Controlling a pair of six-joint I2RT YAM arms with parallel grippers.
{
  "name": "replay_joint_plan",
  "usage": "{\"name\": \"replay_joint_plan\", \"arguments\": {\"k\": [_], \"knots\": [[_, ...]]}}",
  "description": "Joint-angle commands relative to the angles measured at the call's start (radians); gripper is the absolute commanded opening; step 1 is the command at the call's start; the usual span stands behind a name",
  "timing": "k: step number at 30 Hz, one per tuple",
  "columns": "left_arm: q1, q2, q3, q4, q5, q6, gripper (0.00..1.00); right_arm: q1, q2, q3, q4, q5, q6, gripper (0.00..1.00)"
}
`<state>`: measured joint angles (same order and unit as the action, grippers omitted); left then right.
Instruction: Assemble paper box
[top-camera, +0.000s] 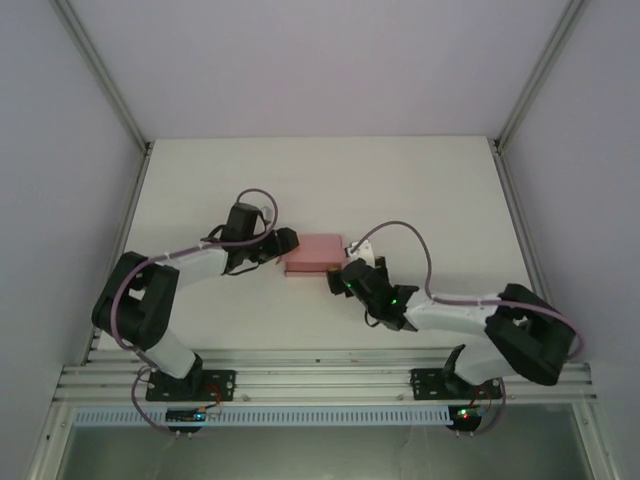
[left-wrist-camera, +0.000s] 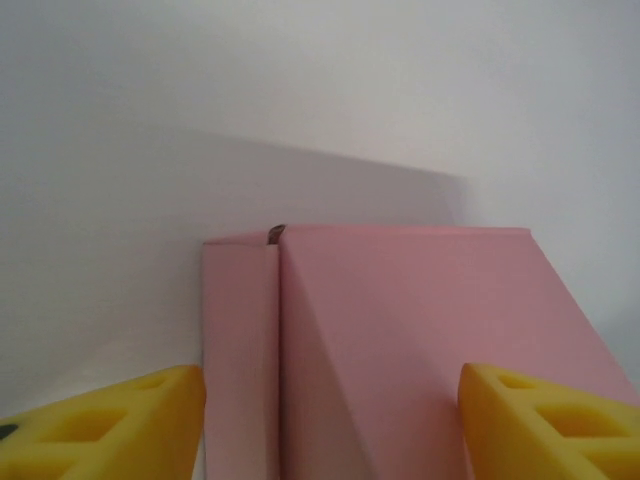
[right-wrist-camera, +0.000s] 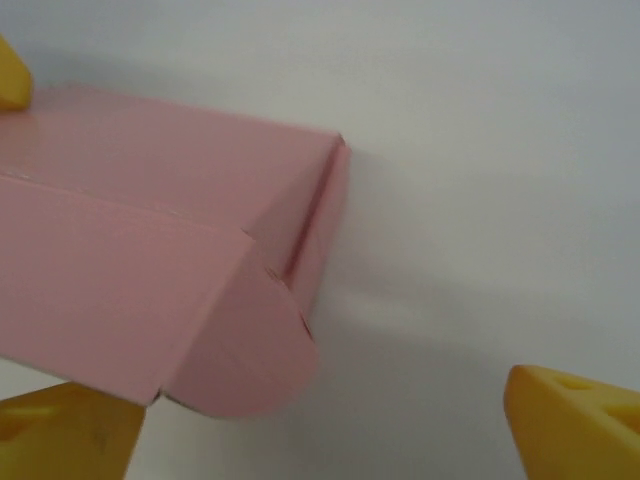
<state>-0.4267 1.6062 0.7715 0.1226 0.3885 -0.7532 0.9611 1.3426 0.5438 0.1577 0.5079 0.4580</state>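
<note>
The pink paper box (top-camera: 312, 254) lies flat on the white table (top-camera: 400, 180), folded into a shallow rectangle, with one arm at each of its short ends. The left gripper (top-camera: 286, 244) sits against the box's left end. In its wrist view the two yellow fingers (left-wrist-camera: 100, 430) stand wide apart, released. One tip is level with the box's left edge and the other is in front of the box's top panel, further to the right. Whether either pad actually touches the card cannot be told. From that side the box shows a narrow strip along its left edge, separated from the broad top panel by a straight seam. The right gripper (top-camera: 340, 276) is at the box's near right corner, and its jaws are also spread and hold nothing. In its wrist view one yellow finger (right-wrist-camera: 60, 435) lies just below the box's near edge, while the other is well away from the box over bare table. At the end of the box facing this gripper a rounded flap (right-wrist-camera: 245, 355) juts out loose beyond the lid, and beside it a short side panel stands slightly ajar. Another yellow tip (right-wrist-camera: 10, 78) shows at the box's far corner.
</note>
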Motion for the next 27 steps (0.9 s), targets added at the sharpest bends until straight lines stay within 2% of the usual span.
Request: {"name": "replay_joint_plan", "arguments": {"k": [1, 7, 10, 13, 17, 21, 24, 27], "knots": [[0.011, 0.036, -0.017, 0.076, 0.048, 0.0, 0.61, 0.001, -0.089, 0.011, -0.333, -0.09, 0.093, 0.99], [0.02, 0.079, -0.031, 0.139, 0.085, -0.013, 0.49, -0.053, -0.246, 0.008, -0.458, -0.217, 0.107, 0.99], [0.026, 0.097, -0.045, 0.183, 0.113, -0.021, 0.42, -0.143, -0.282, 0.012, -0.428, -0.361, 0.139, 0.99], [0.035, 0.111, -0.068, 0.235, 0.143, -0.039, 0.3, -0.253, -0.28, 0.021, -0.378, -0.526, 0.173, 0.99], [0.055, 0.128, -0.119, 0.374, 0.203, -0.093, 0.26, -0.356, -0.225, 0.064, -0.311, -0.665, 0.184, 0.99], [0.086, 0.153, -0.163, 0.505, 0.27, -0.153, 0.19, -0.416, -0.137, 0.121, -0.281, -0.735, 0.224, 0.99], [0.113, 0.184, -0.203, 0.652, 0.335, -0.21, 0.12, -0.452, -0.055, 0.156, -0.218, -0.839, 0.242, 0.99], [0.139, 0.223, -0.23, 0.77, 0.384, -0.254, 0.1, -0.47, 0.043, 0.199, -0.159, -0.934, 0.26, 0.99]]}}
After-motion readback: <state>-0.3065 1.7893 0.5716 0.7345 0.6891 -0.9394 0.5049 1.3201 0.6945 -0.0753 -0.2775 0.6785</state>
